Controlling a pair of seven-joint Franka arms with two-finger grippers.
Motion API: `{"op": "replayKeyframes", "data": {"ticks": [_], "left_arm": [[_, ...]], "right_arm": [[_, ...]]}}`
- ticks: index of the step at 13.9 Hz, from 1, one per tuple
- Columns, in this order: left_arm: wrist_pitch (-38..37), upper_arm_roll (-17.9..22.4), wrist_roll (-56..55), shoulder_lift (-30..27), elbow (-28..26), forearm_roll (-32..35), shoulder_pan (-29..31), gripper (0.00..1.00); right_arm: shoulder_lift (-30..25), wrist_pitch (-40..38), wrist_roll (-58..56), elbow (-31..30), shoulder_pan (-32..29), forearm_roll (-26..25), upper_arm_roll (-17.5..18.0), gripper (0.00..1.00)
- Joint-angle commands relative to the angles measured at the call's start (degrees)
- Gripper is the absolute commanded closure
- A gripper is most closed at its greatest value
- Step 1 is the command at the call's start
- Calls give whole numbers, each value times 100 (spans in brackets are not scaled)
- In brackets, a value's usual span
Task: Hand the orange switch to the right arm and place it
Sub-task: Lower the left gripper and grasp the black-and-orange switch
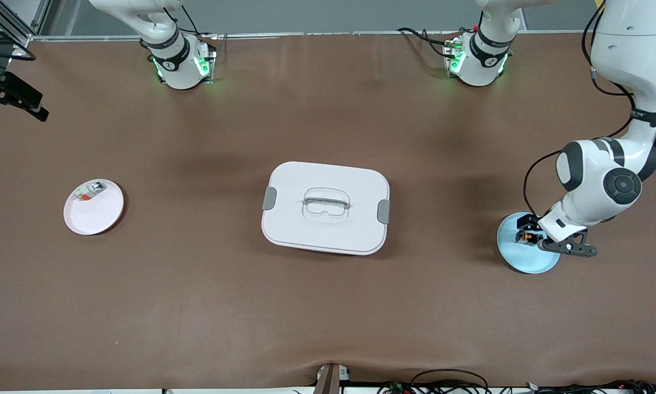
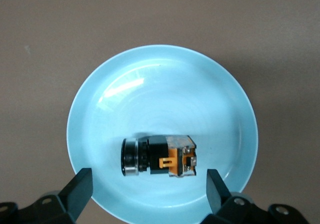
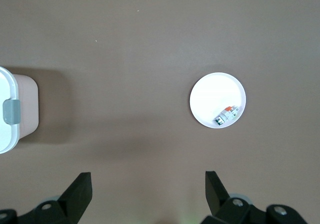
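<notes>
- Orange switch (image 2: 160, 157) lies on its side in the pale blue plate (image 2: 150, 74), which sits on the brown surface (image 1: 328, 306) toward the left arm's end; nothing grips it, so the pick-up is not yet done.
- Left end effector (image 2: 148, 189) hangs low over that plate with its fingers apart, one on each side of the switch and touching neither end of it, as far as the left wrist view shows. To my eye this is the start of the grasp.
- Right end effector (image 3: 147, 191) is also spread wide and holds nothing; it looks down on bare surface with the white plate (image 3: 212, 92) in sight. The right arm waits.
- White plate carries a small white-grey part (image 1: 88, 192) with a red-orange bit, toward the right arm's end.
- White lidded box (image 1: 325, 207) sits mid-surface between the two plates, lid on.
- Left to do, judging by this: close on the switch, lift, hand it to the right arm, then place it. Where it should go is not evident.
</notes>
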Motion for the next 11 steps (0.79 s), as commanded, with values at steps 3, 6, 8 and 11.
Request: {"op": "replayKeyframes", "data": {"ticks": [3,6,8,11], "left_arm": [[92,-4,-51,359,310,91,-60,0],[110,-4,-165,403,310,91,-68,0],[119,-4,-165,447,310,100,-68,0],[190,-4,-156,526,292,100,-60,0]], "right_arm": [[-126,20,-24,-91,49,-19,-42,0],[-117,21,-15,-109,49,-19,-51,0],[-117,12,-15,-109,49,-19,-51,0],[-117,3,-15,-109,49,-19,-51,0]]}}
